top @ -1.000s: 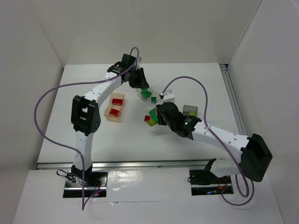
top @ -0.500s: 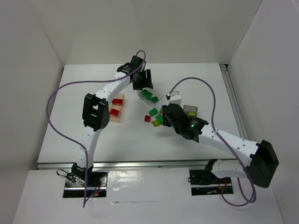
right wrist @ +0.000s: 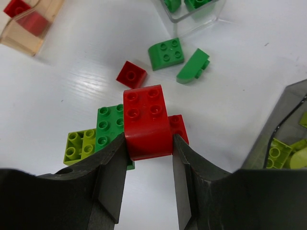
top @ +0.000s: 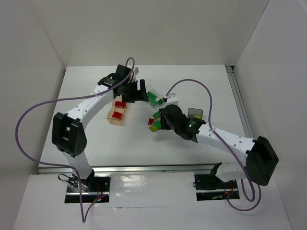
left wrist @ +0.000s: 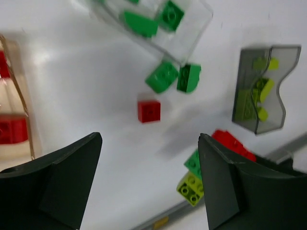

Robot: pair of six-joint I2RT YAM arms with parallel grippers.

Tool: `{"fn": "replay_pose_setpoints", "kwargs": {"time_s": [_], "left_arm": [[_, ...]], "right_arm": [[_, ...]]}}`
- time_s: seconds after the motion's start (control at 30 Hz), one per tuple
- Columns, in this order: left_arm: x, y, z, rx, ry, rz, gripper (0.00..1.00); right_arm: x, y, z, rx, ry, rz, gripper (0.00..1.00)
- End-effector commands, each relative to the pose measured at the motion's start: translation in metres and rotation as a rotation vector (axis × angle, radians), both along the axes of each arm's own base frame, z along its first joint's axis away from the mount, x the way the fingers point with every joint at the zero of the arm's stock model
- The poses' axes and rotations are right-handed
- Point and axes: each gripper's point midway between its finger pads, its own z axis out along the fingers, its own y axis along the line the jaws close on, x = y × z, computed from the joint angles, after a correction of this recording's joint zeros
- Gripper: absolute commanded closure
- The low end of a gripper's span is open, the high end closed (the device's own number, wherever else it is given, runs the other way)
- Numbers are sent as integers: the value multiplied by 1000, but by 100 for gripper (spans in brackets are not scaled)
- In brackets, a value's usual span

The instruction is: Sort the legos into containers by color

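The right claw (right wrist: pixel 149 143) is clamped on a red brick (right wrist: pixel 144 115), with a green brick (right wrist: pixel 109 125), a yellow-green brick (right wrist: pixel 79 143) and a second red brick (right wrist: pixel 178 125) joined to it. The tan tub (right wrist: pixel 29 31) holding reds lies beyond them, near the left claw (left wrist: pixel 149 141), which hangs wide open and empty. Likely trouble: the 2 arms could meet over that tub. The held brick, pinched only at its near end, could also pivot free and drop among the loose pieces or into the clear tub (left wrist: pixel 192 33) of greens.
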Motion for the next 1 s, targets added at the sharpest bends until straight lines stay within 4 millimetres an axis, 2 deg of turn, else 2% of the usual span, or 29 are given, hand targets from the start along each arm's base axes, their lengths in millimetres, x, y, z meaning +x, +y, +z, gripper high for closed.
{"fn": "replay_pose_setpoints", "kwargs": {"time_s": [0.0,0.03,0.07,0.13,0.17,0.2,0.23,0.27,0.3,0.37,0.43,0.5,0.63,0.7,0.73,0.87,0.97], "left_arm": [[-34,-10,-8,-131,58,-106,10],[-39,-15,-5,-176,54,-122,10],[-50,-10,-18,-185,92,-114,10],[-65,-17,-5,-272,104,-129,9],[-72,-21,-11,-314,116,-138,9],[-74,-21,-8,-357,123,-128,1],[-82,-26,1,-428,156,-111,0],[-86,-29,2,-462,162,-111,0],[-88,-31,-3,-491,158,-104,0],[-90,-29,5,-530,152,-55,0],[-94,-24,-2,-534,173,11,0],[-96,-18,5,-555,165,123,0],[-108,-9,1,-648,168,297,0],[-105,-3,4,-697,167,390,0],[-108,0,-1,-707,179,415,0],[-113,-7,5,-807,231,441,0],[-110,-15,1,-861,284,444,0]], "right_arm": [[10,23,33,123,-69,43,76],[10,25,35,134,-71,52,76],[12,26,36,145,-72,54,76],[12,29,39,159,-77,62,76],[14,31,43,176,-93,63,76],[13,33,43,180,-88,73,76],[14,34,46,189,-96,73,76],[15,35,41,180,-88,73,76],[18,35,42,176,-93,63,76],[20,36,42,167,-92,55,76],[23,35,46,177,-99,39,76],[25,34,43,182,-93,12,76],[32,32,49,208,-105,-53,76],[35,29,50,229,-107,-99,76],[35,28,46,222,-98,-116,76],[39,29,49,263,-90,-165,76],[40,30,42,254,-75,-171,76]]}}
